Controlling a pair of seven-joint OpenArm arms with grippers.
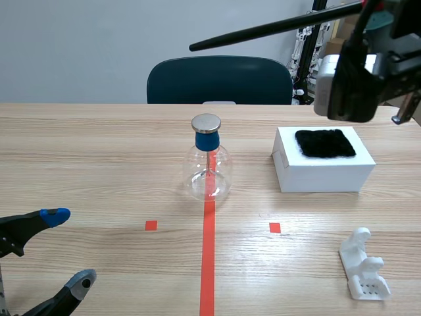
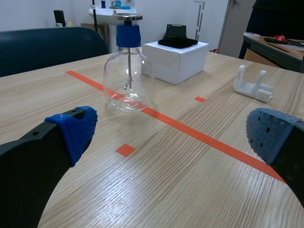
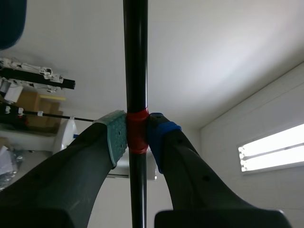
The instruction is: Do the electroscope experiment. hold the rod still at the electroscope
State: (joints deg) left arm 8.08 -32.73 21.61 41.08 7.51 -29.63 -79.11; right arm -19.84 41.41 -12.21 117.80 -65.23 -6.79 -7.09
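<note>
The electroscope (image 1: 208,161) is a clear glass flask with a blue stopper and a round metal cap, standing on the red centre line; it also shows ahead of my left gripper (image 2: 175,130). A long black rod (image 1: 276,26) with a red band (image 3: 137,128) is held high above the table, its free tip up and slightly to the left of the flask's cap, well clear of it. My right gripper (image 3: 137,130) is shut on the rod at the red band. My left gripper (image 1: 69,253) rests open near the table's front left corner.
A white box (image 1: 322,161) with a black fur cloth (image 1: 325,143) on top stands right of the flask. A white plastic stand (image 1: 364,264) lies at the front right. A dark blue chair (image 1: 219,79) is behind the table's far edge.
</note>
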